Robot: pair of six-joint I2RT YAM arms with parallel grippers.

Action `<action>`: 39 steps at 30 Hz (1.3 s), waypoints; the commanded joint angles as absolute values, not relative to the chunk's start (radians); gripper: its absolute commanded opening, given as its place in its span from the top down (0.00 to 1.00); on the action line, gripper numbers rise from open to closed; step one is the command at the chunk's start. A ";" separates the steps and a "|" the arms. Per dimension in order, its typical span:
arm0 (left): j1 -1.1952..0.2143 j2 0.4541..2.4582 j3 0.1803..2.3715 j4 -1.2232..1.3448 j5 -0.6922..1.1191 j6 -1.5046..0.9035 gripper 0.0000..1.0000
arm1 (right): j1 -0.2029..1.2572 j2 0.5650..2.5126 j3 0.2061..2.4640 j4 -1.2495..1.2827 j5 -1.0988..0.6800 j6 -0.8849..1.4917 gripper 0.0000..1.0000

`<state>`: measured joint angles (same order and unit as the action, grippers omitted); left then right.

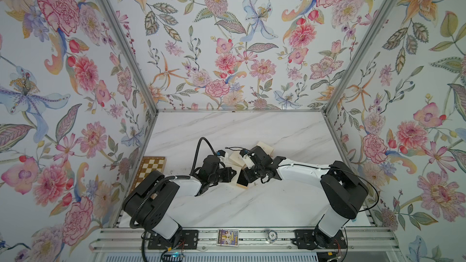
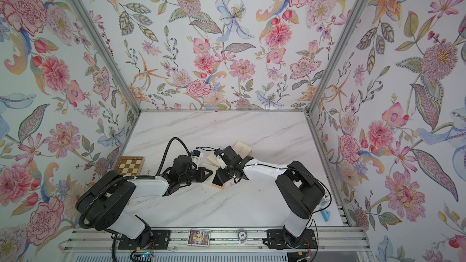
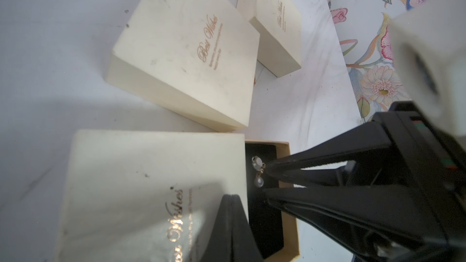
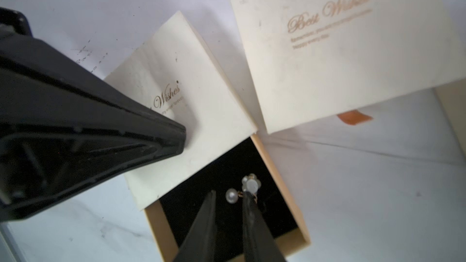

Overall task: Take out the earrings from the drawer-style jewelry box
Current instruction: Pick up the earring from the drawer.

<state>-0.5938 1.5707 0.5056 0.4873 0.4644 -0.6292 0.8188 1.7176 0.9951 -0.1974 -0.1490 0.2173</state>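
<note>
The drawer-style jewelry box has a cream sleeve (image 3: 141, 185) and a tan drawer (image 4: 278, 172), pulled out and lined in black. One of the earrings (image 4: 250, 185), a flower piece with a hanging pearl, lies on the lining (image 3: 257, 172). My right gripper (image 4: 230, 194) is open a little. Its thin tips reach into the drawer with the pearl between them, and one tip touches the earring's link. My left gripper (image 3: 233, 196) is shut and presses on the sleeve's top. In both top views the arms hide the earring, and only the drawer's end (image 1: 242, 182) (image 2: 218, 180) shows.
Two more cream "Best Wishes" boxes (image 3: 181, 54) (image 3: 274, 26) lie just beyond, one with an orange ribbon tab (image 4: 354, 118). A chessboard (image 1: 151, 170) lies by the left wall. A card (image 1: 227, 236) and a poker chip (image 1: 272, 235) sit on the front rail.
</note>
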 commanded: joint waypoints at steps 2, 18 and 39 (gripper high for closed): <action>-0.587 1.619 0.448 0.297 0.426 -0.635 1.00 | 0.825 1.743 1.014 -0.196 -0.150 0.220 0.78; -0.587 1.621 0.449 0.298 0.428 -0.634 1.00 | 0.825 1.755 1.014 -0.171 -0.154 0.221 0.77; -0.588 1.626 0.445 0.305 0.428 -0.639 1.00 | 0.824 1.766 1.016 -0.172 -0.139 0.224 0.79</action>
<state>-0.5938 1.5719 0.5014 0.4969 0.4644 -0.6300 0.8188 1.7489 0.9951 -0.1719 -0.1482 0.2173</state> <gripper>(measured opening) 0.041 0.214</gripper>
